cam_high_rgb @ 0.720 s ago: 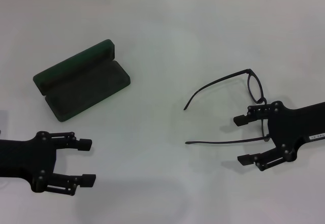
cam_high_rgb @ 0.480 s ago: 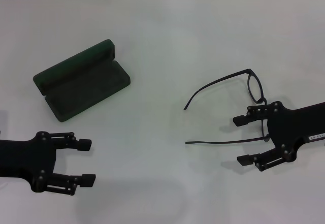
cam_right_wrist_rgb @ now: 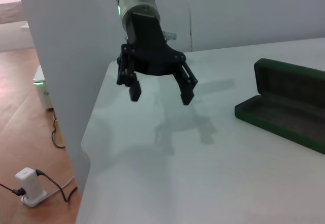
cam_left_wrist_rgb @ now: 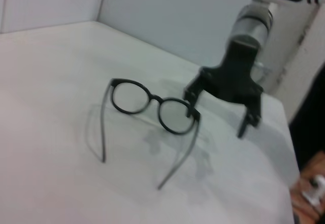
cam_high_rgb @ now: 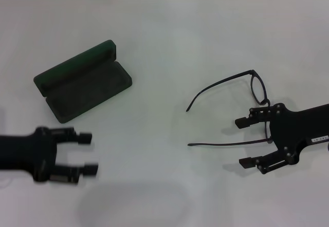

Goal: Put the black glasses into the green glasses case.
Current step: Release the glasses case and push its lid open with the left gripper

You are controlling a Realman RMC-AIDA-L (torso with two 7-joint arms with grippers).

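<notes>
Right now the black glasses stand on the right half of the white bench, temples unfolded. Their front, with both roundish lenses, faces right, and the frame's long axis runs near-to-far. The two slim temple arms reach leftward toward the bench's middle, the far one curving down at its tip, the near one lying almost straight left.

The right gripper sits just right of the glasses, low over the bench, its black forearm coming in from the right edge and pointing left. Its jaws are spread wide and hold nothing. The far finger lies beside the frame's near lens, and the near temple passes between the two fingers; whether anything touches the frame cannot be told. The left wrist view shows the same gripper standing behind the near lens with its fingers pointing down at the bench.

The green glasses case lies open on the far left, well apart from the glasses, its long axis slanting from near-left to far-right, lid raised along the far side.

The left gripper hovers near the case's near side, forearm entering from the left, jaws open and empty, pointing right.
</notes>
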